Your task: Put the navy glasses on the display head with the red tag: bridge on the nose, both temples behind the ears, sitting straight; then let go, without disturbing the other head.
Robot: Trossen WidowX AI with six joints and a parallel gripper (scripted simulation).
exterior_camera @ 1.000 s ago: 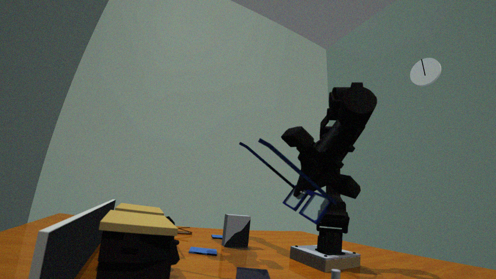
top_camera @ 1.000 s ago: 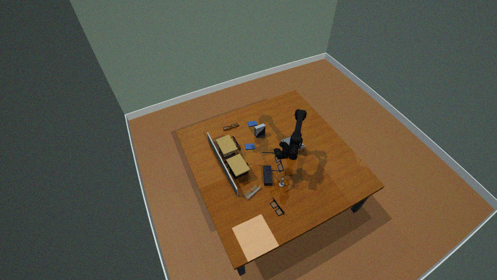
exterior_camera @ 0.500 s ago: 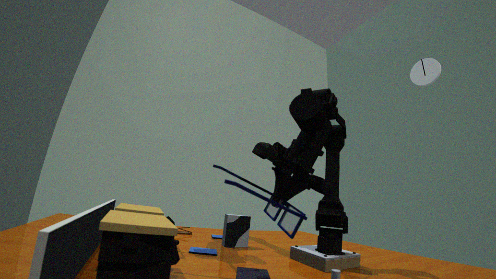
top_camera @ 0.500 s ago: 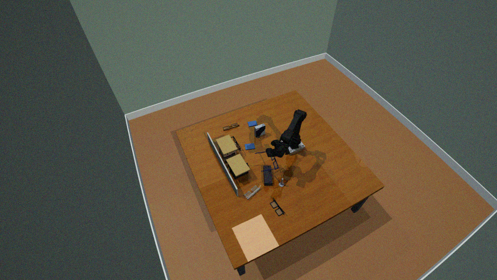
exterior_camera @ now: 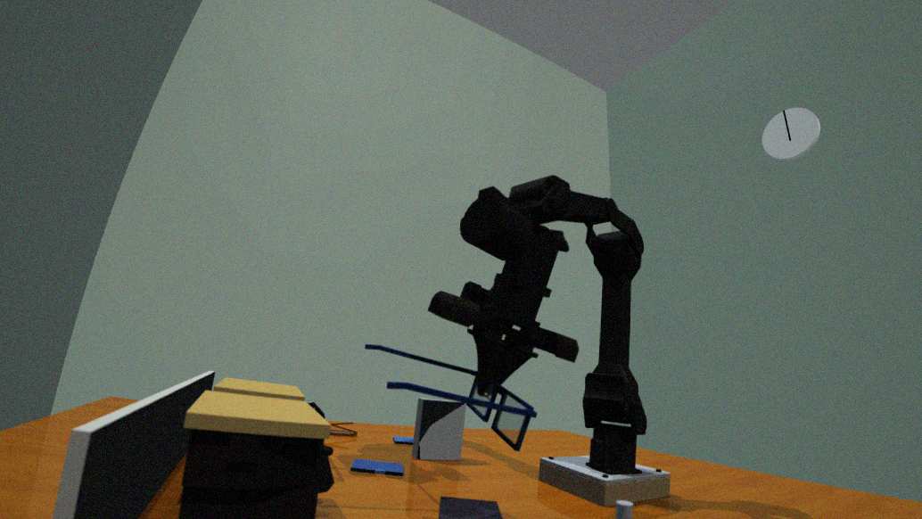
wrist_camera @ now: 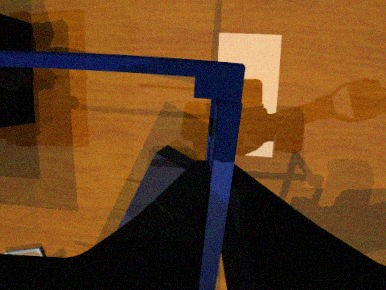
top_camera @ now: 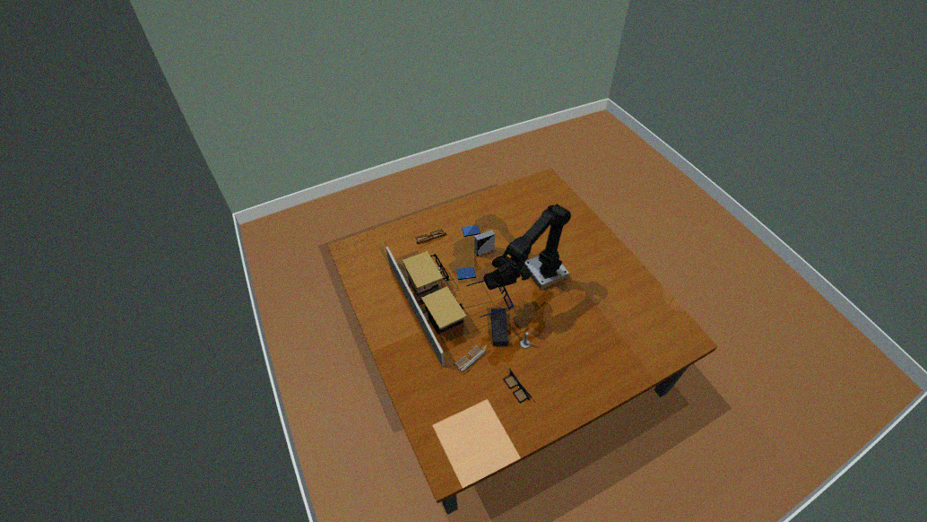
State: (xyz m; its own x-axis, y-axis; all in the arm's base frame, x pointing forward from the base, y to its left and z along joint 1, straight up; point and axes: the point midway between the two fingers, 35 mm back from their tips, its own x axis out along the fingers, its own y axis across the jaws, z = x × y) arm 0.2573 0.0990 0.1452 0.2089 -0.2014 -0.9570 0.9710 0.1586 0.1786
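Behind the gripper (wrist_camera: 216, 218), navy glasses (wrist_camera: 222, 105) run partly hidden.

2 tan-topped black display heads (top_camera: 422, 270) (top_camera: 443, 308), 4 pairs of glasses (top_camera: 505, 297) (top_camera: 516, 387) (top_camera: 430, 236) (top_camera: 471, 358), 2 flat blue cards (top_camera: 470, 230) (top_camera: 465, 273), 1 pale square mat (top_camera: 475, 441), 1 dark case (top_camera: 499, 326).
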